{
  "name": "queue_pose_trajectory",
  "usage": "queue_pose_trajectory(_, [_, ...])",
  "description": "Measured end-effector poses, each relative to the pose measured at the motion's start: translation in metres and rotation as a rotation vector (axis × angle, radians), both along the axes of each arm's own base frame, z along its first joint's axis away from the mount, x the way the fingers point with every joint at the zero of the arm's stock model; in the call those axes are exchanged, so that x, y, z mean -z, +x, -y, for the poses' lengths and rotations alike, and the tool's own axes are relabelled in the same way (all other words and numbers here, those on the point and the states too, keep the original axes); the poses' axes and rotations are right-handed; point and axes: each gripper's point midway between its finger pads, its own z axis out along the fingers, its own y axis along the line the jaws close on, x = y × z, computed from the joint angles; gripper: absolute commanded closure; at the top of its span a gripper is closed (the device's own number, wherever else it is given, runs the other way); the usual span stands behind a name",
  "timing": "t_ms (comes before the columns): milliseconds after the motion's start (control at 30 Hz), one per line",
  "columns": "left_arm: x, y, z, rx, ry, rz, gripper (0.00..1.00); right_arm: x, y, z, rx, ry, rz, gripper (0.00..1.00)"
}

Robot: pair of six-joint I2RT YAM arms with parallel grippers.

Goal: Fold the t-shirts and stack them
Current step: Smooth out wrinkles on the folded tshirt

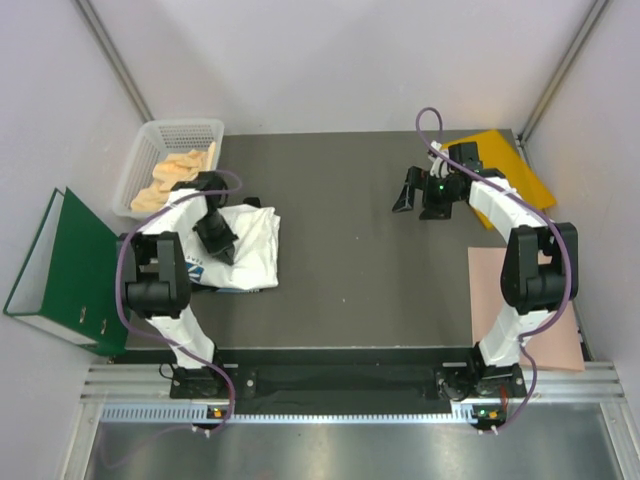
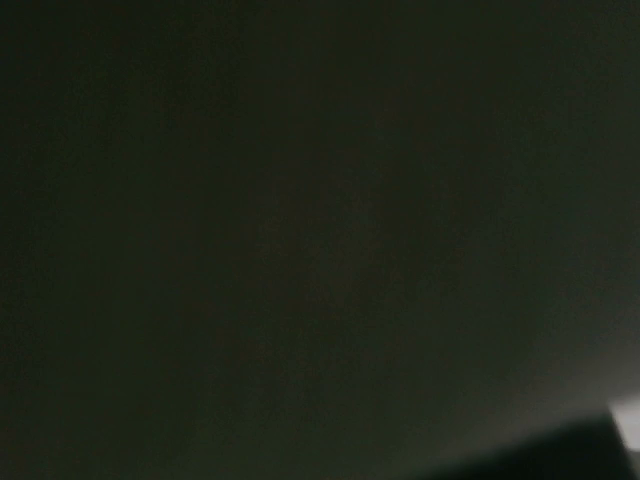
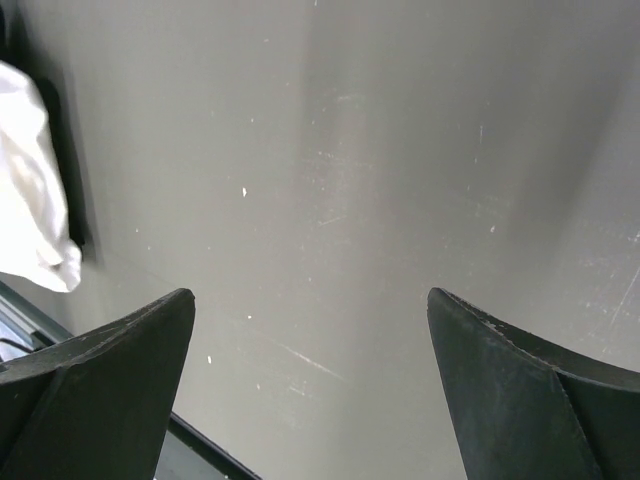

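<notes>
We see a white plastic lattice basket point(image 1: 185, 125) holding peach cloths point(image 1: 175, 172) at the dark grey desk's point(image 1: 360, 250) far left. A green binder point(image 1: 60, 265) lies left, an orange-yellow flat envelope point(image 1: 520, 175) far right, and a pink paper sheet point(image 1: 560, 340) nearer.

The left arm point(image 1: 186, 325) and right arm point(image 1: 497, 207) share white links, black joints, black wedge-shaped jaws and looping purple cables point(image 1: 428, 118).
</notes>
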Motion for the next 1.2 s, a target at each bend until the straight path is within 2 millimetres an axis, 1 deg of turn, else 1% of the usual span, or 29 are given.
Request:
queue_pose_trajectory(33, [0.009,-0.004,-0.003,-0.041,-0.043,-0.010,1.00,0.000,0.001,0.000,0.001,-0.001,0.002,0.00])
queue_pose_trajectory(67, [0.013,-0.006,-0.008,-0.084,-0.082,-0.016,1.00,0.000,0.001,0.000,0.001,-0.002,0.003,0.00])
queue_pose_trajectory(100, [0.014,-0.005,-0.008,-0.111,-0.125,-0.014,1.00,0.000,0.001,0.000,0.002,-0.003,0.002,0.00])
queue_pose_trajectory(233, [0.011,-0.003,-0.021,-0.165,-0.183,-0.006,1.00,0.000,0.001,0.001,0.004,-0.006,0.001,0.00])
queue_pose_trajectory(433, [0.010,0.018,-0.052,-0.200,-0.167,-0.001,1.00,0.001,0.001,0.001,0.007,-0.013,0.001,0.00])
queue_pose_trajectory(467, [0.009,0.020,-0.055,-0.199,-0.164,-0.002,1.00,0.001,0.001,0.001,0.006,-0.015,0.002,0.00])
queue_pose_trajectory(567, [0.008,0.023,-0.057,-0.178,-0.165,-0.009,1.00,0.002,0.001,0.000,0.005,-0.020,0.005,0.00])
queue_pose_trajectory(633, [0.005,0.024,-0.054,-0.158,-0.175,0.002,1.00,0.002,0.001,-0.001,0.004,-0.022,0.005,0.00])
queue_pose_trajectory(700, [-0.003,0.031,-0.049,-0.126,-0.176,0.052,1.00,0.002,0.001,-0.001,0.003,-0.025,0.006,0.00])
queue_pose_trajectory(767, [-0.025,0.049,-0.042,-0.080,-0.161,0.177,1.00,0.002,0.001,-0.001,0.004,-0.027,0.006,0.00])
queue_pose_trajectory(833, [-0.056,0.066,-0.025,-0.016,-0.153,0.319,1.00,0.002,0.001,-0.001,0.008,-0.028,0.005,0.00])
queue_pose_trajectory(867, [-0.077,0.075,-0.011,0.030,-0.155,0.402,1.00,0.002,0.001,-0.001,0.010,-0.028,0.004,0.01])
queue_pose_trajectory(900, [-0.091,0.080,0.000,0.064,-0.160,0.453,1.00,0.002,0.001,-0.001,0.011,-0.029,0.004,0.00])
queue_pose_trajectory(933, [-0.108,0.086,0.017,0.110,-0.170,0.506,1.00,0.002,0.001,-0.001,0.012,-0.029,0.004,0.00])
queue_pose_trajectory(1000, [-0.133,0.102,0.047,0.189,-0.198,0.583,1.00,0.002,0.002,-0.001,0.013,-0.030,0.006,0.00])
queue_pose_trajectory(1067, [-0.136,0.119,0.070,0.239,-0.210,0.600,1.00,0.002,0.002,-0.001,0.014,-0.032,0.009,0.00])
queue_pose_trajectory(1100, [-0.131,0.131,0.080,0.257,-0.212,0.594,1.00,0.002,0.003,-0.001,0.014,-0.032,0.010,0.00])
queue_pose_trajectory(1167, [-0.108,0.153,0.092,0.268,-0.203,0.554,1.00,0.002,0.003,0.000,0.014,-0.032,0.010,0.00])
queue_pose_trajectory(1200, [-0.095,0.163,0.093,0.266,-0.195,0.534,1.00,0.002,0.003,0.000,0.014,-0.032,0.010,0.00])
